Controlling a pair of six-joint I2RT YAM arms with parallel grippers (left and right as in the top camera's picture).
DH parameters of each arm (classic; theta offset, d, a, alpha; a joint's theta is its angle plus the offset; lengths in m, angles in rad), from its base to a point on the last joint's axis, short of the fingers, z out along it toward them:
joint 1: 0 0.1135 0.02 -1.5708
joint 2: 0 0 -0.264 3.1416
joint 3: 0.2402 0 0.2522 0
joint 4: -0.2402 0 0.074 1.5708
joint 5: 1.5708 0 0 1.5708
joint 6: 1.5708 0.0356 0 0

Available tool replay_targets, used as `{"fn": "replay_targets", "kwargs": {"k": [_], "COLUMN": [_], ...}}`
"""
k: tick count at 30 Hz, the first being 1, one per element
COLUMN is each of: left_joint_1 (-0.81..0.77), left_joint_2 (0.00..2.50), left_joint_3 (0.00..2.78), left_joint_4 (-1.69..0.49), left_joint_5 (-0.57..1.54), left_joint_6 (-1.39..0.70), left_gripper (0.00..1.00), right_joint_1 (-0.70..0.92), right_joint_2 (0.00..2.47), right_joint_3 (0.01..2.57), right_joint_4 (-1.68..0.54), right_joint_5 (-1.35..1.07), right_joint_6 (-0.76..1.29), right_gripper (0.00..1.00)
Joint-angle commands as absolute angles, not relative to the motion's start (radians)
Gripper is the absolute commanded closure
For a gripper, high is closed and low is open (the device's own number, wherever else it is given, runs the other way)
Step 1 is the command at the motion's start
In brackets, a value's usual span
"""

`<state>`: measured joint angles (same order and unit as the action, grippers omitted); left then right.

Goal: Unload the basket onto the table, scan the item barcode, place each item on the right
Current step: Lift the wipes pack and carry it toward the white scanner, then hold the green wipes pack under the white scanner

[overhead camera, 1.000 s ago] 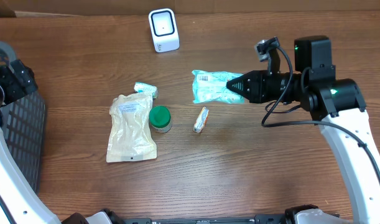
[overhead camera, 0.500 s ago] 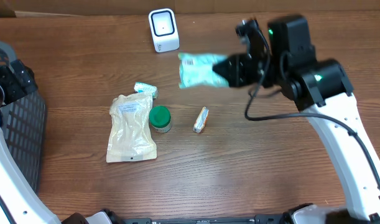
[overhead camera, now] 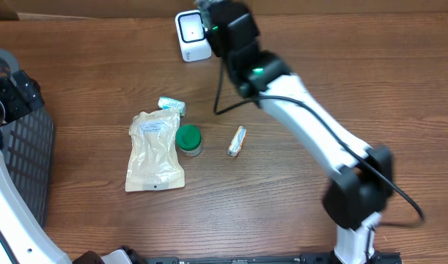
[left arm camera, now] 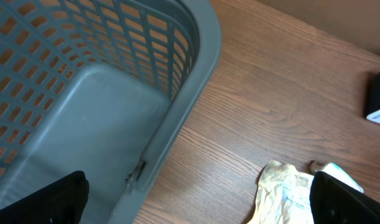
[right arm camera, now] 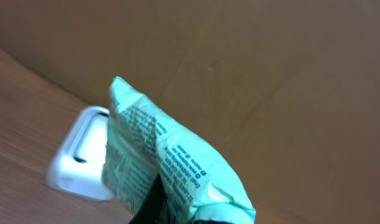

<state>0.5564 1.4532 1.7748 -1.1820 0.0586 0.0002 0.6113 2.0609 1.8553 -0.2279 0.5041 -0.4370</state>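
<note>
My right gripper [right arm camera: 185, 214] is shut on a mint-green packet [right arm camera: 171, 162] with printed text, held upright. Just behind it to the left is the white scanner [right arm camera: 78, 158]. In the overhead view the scanner [overhead camera: 190, 35] stands at the table's back edge, and my right arm [overhead camera: 242, 51] reaches up to it and hides the packet. No barcode shows on the packet's visible faces. My left gripper [left arm camera: 199, 182] hangs open and empty over the rim of the grey basket [left arm camera: 177, 106], at the table's far left.
On the table lie a beige pouch [overhead camera: 155, 150], a green-lidded jar [overhead camera: 188, 139], a small wrapped bar [overhead camera: 237, 141] and a small white-green pack [overhead camera: 171, 105]. The grey basket [overhead camera: 22, 150] fills the left edge. A brown cardboard wall stands behind the scanner.
My right arm has swung the mint-green packet up and to the left, from the table's mid-right to right beside the scanner. The left arm has not moved.
</note>
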Motion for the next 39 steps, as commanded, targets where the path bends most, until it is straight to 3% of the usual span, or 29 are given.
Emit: {"fn": "replay_targets", "kwargs": {"k": [1, 7, 12, 30, 39], "left_joint_1": [0.557, 0.557, 0.557, 0.557, 0.557], "left_joint_2": [1.445, 1.445, 1.445, 1.445, 1.445], "left_joint_3": [1.797, 1.797, 1.797, 1.797, 1.797], "left_joint_4": [-1.178, -1.178, -1.178, -1.178, -1.178], "left_joint_5": [0.052, 0.052, 0.052, 0.052, 0.052], "left_joint_6": [0.012, 0.012, 0.012, 0.012, 0.012], "left_gripper": [0.01, 0.00, 0.00, 0.00, 0.00], "right_joint_1": [0.612, 0.611, 0.611, 0.609, 0.580], "right_joint_2": [2.131, 2.275, 2.362, 2.390, 2.240], "right_joint_3": [1.871, 1.871, 1.871, 1.871, 1.871], "right_joint_4": [-0.079, 0.216, 0.322, 0.375, 0.339], "right_joint_5": [0.607, 0.569, 0.529, 0.522, 0.533], "right_joint_6": [-0.825, -1.122, -1.321, -1.320, -1.102], "right_gripper": [0.96, 0.96, 0.96, 0.96, 0.96]}}
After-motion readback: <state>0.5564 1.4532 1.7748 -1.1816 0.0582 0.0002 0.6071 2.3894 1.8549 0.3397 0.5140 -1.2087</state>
